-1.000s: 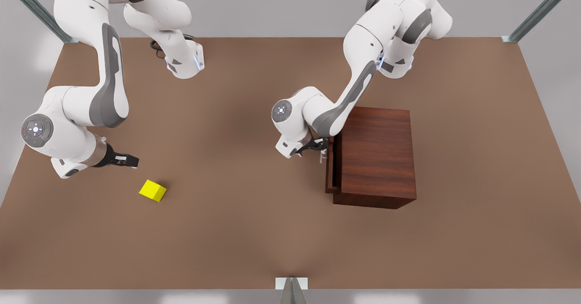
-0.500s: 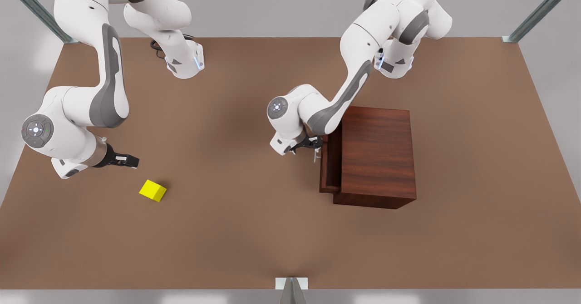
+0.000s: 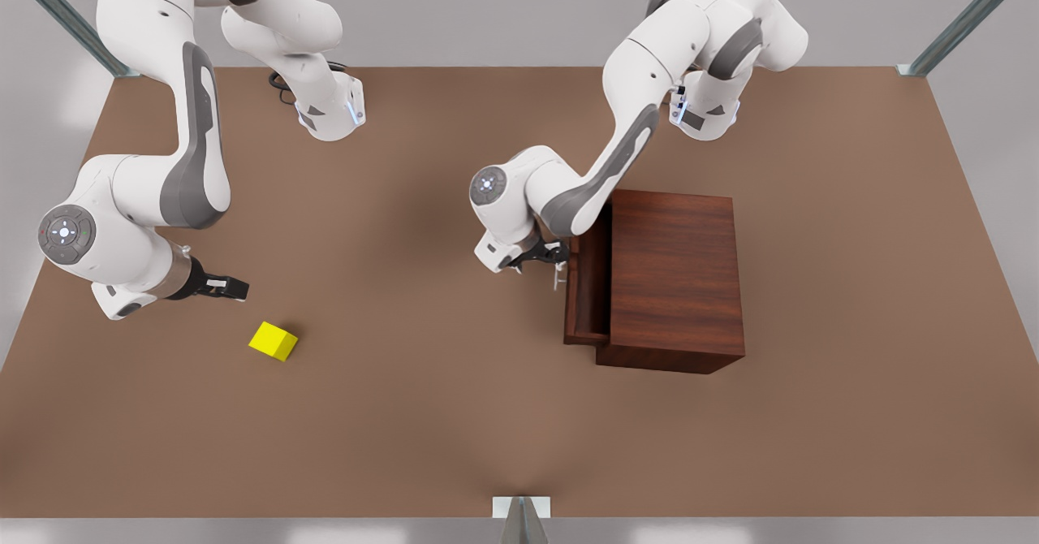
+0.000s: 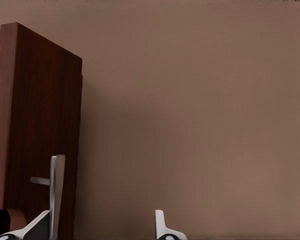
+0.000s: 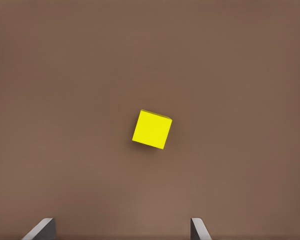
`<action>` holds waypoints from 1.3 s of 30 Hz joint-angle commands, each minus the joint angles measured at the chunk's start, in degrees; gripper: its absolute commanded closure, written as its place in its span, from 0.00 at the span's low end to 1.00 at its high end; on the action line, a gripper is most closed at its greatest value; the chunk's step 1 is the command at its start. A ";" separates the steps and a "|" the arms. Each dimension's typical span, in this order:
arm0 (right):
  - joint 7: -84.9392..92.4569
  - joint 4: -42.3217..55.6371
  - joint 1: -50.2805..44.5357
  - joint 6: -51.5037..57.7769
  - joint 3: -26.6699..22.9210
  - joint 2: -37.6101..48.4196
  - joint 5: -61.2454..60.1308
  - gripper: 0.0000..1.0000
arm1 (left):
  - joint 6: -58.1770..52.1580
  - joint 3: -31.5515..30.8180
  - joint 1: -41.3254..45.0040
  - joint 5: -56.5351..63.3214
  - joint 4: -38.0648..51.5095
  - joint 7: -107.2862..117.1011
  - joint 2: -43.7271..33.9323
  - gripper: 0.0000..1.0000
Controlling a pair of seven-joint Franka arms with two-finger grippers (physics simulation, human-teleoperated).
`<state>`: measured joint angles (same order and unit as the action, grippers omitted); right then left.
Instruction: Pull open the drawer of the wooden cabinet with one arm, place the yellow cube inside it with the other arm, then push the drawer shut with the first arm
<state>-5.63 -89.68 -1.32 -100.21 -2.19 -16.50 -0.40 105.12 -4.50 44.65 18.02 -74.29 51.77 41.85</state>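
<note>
The dark wooden cabinet [image 3: 674, 276] stands on the table at the front view's right. Its drawer [image 3: 586, 284] is pulled partly out toward the front view's left. My left gripper [image 3: 556, 256] is at the drawer's silver bar handle [image 3: 558, 278]. In the left wrist view the handle [image 4: 56, 190] stands on the drawer front [image 4: 40, 125], between the spread fingers of the left gripper [image 4: 102, 226] and close to one of them. The yellow cube [image 3: 273, 340] lies on the table at the front view's left. My right gripper [image 3: 235, 288] hovers open beside the cube [image 5: 152, 129] and apart from it.
The brown table [image 3: 422, 382] spreads wide between the cube and the cabinet. Metal frame posts [image 3: 966, 20] stand at the far corners, and a small bracket [image 3: 521, 507] sits at the near edge.
The drawer has slid further out of the cabinet toward the front view's left, and my left gripper moved with its handle. The right arm and the cube have not moved.
</note>
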 commanded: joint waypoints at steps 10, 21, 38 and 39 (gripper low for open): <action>0.01 0.03 0.00 0.02 -0.01 0.06 -0.04 0.00 | -0.01 -0.25 0.96 -0.44 1.17 1.58 0.77 0.00; 0.01 0.03 0.00 0.02 -0.01 0.06 -0.04 0.00 | -0.01 -0.25 2.02 -0.44 2.22 2.72 1.39 0.00; -0.08 0.29 0.00 -0.16 -0.01 0.06 -0.04 0.00 | -0.80 -0.25 3.07 -0.44 4.68 3.51 1.92 0.00; -0.17 0.29 0.00 -0.16 -0.01 0.06 -0.04 0.00 | -0.97 -0.25 3.07 -0.44 4.77 3.51 1.83 0.00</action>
<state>-5.73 -89.41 -1.32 -100.26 -2.19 -16.50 -0.40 104.95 -4.29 47.23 18.18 -69.37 54.03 43.78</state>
